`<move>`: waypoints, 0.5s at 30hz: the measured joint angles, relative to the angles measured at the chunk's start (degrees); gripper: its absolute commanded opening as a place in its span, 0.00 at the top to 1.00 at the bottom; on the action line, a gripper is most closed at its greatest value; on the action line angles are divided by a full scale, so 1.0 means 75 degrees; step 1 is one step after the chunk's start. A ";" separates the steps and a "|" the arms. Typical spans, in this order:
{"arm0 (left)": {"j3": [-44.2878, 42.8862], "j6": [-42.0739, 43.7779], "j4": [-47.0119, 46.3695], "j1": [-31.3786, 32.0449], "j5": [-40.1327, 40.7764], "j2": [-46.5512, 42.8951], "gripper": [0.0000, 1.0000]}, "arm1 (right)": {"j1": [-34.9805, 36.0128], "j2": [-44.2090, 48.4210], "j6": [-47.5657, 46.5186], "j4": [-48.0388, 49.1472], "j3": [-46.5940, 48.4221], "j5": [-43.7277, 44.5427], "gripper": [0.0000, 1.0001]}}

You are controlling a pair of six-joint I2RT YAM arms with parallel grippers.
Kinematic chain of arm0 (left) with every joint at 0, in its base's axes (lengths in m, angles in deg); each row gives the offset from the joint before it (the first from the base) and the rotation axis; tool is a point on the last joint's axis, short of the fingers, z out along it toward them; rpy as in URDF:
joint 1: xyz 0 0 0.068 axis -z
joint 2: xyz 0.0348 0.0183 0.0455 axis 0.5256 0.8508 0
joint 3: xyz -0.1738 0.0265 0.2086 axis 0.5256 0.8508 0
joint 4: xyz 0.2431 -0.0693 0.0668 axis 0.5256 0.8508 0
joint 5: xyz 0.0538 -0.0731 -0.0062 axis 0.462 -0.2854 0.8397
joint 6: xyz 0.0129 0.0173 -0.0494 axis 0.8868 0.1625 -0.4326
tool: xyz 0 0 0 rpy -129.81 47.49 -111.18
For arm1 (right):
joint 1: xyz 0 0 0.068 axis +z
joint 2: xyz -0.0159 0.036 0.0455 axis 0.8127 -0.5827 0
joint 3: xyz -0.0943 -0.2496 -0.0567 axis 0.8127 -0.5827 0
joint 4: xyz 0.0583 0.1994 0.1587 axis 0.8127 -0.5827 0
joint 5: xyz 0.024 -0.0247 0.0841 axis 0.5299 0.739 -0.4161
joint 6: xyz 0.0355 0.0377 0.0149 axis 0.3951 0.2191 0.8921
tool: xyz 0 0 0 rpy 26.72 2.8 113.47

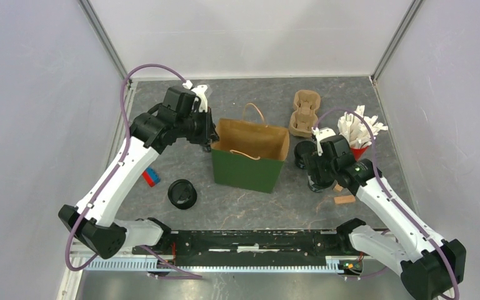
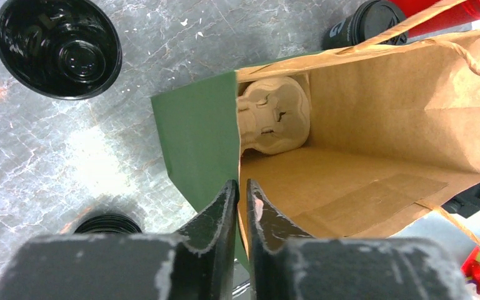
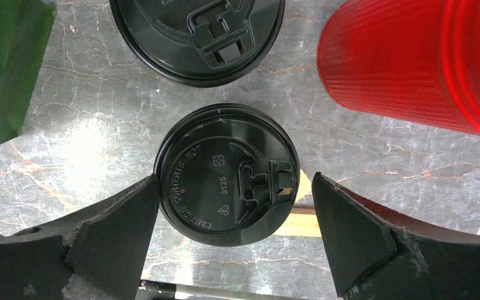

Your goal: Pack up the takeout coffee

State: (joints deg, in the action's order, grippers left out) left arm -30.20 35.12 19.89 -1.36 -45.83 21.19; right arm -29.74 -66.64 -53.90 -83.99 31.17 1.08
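Upright in the middle of the grey marbled table [image 1: 250, 212]: a green paper bag [image 1: 248, 165] with brown inside and cord handles, mouth open. Inside it, against one end wall, a tan moulded-pulp cup carrier [image 2: 272, 115]. At the bag's left rim, the left gripper [image 2: 242, 187], jaws narrow and pinched on the bag's side wall, one finger on the green outside, the other on the brown inside.

To the right of the bag, standing on the table and outside the bag, a small black disposable cup with round black lid [image 3: 225, 169]. Directly above it, the right gripper [image 3: 234, 194], fingers spread wide on both sides of the lid, one just beside its edge, the other apart, so no grip. Just beyond, a second black lidded cup [image 3: 197, 31], near the bag's right wall. Close by, a ribbed red cup [image 3: 406, 62] full of white packets. Further back, a second tan pulp carrier [image 1: 304, 112], flat on the table. Front-left of the bag, a stack of black round lids.
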 measured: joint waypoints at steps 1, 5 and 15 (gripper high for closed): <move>0.0041 0.0003 0.0006 0.0000 -0.0003 -0.0026 0.75 | 0.0000 0.0017 0.0017 0.0009 -0.0044 -0.0003 0.03; 0.0239 0.0003 0.0003 0.0000 -0.0006 -0.0111 0.66 | -0.0003 0.0248 0.0087 0.0265 -0.0370 -0.0087 0.05; 0.0323 -0.0003 0.0020 0.0000 -0.0067 -0.0210 0.60 | -0.0050 0.0478 0.0157 0.0653 -0.0656 -0.0221 0.02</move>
State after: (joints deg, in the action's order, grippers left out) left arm -27.77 35.09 20.04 -1.36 -46.33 19.62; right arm -30.11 -63.05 -52.72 -79.09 26.25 -0.59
